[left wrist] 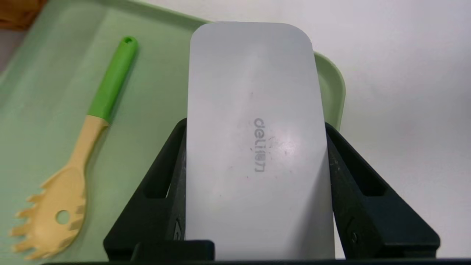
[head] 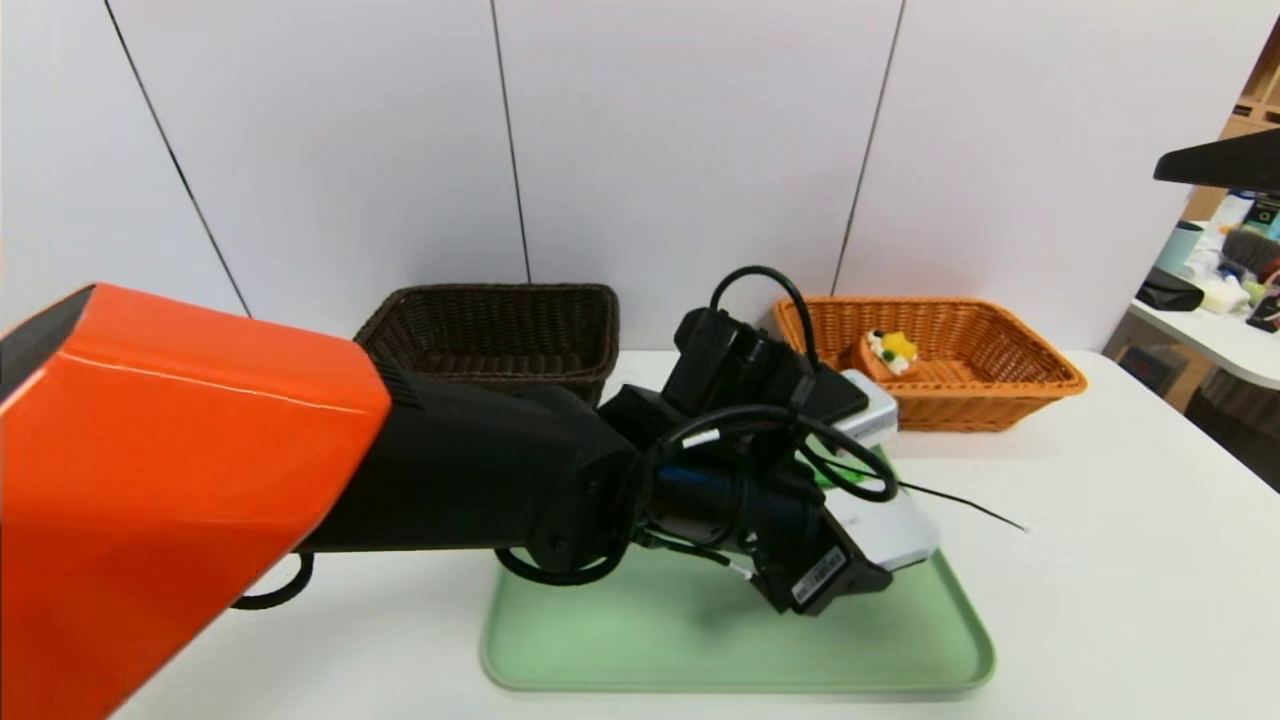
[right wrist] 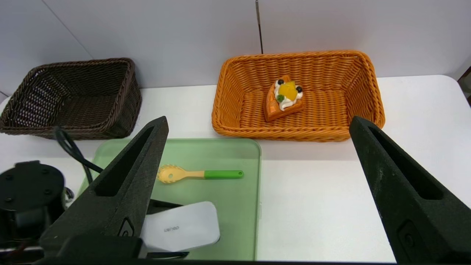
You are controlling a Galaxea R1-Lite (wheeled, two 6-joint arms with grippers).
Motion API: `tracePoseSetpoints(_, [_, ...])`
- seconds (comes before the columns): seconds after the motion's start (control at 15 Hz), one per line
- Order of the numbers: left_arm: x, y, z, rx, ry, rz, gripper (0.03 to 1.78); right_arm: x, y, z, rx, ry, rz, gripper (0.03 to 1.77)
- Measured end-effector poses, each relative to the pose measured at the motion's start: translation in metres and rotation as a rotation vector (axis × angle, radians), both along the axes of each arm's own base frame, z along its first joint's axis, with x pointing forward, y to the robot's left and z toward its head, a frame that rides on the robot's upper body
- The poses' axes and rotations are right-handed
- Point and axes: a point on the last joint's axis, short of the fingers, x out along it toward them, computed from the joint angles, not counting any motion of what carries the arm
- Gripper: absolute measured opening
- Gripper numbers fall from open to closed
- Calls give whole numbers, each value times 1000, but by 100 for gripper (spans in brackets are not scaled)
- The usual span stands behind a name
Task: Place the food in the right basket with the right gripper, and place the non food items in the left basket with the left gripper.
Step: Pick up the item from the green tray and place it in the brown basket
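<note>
My left gripper is shut on the flat white device, one finger on each long side. The device sits over the right part of the green tray. The utensil, with a pale yellow head and a green handle, lies flat on the tray beside it. The food, a cake wedge, sits inside the orange right basket. The dark brown left basket holds nothing that shows. My right gripper is open and empty, above the table in front of the orange basket, just showing at the right edge of the head view.
Both baskets stand at the back against the wall, the dark one left of the orange one. My left arm stretches across the tray. A thin black cable sticks out from my left gripper. A cluttered side table stands far right.
</note>
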Motion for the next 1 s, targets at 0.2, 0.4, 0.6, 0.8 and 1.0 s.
tracePoseSetpoints(0.2, [0,4,25,-22,-9,67,106,0,0,0,-1,0,0,169])
tracePoseSetpoints(0.4, [17,16,61,-75,-77,198,106,-1,0,-1,-1,4,0,169])
tracePoseSetpoints(0.6, [47,44,105,-129,-129,347,106,0,0,-3,-4,11,-1,169])
tracePoseSetpoints(0.8, [83,92,132,-162,-130,549,106,2,1,-8,-7,28,3,169])
tracePoseSetpoints(1.0, [119,144,127,-158,-97,732,106,4,1,-10,-6,40,16,169])
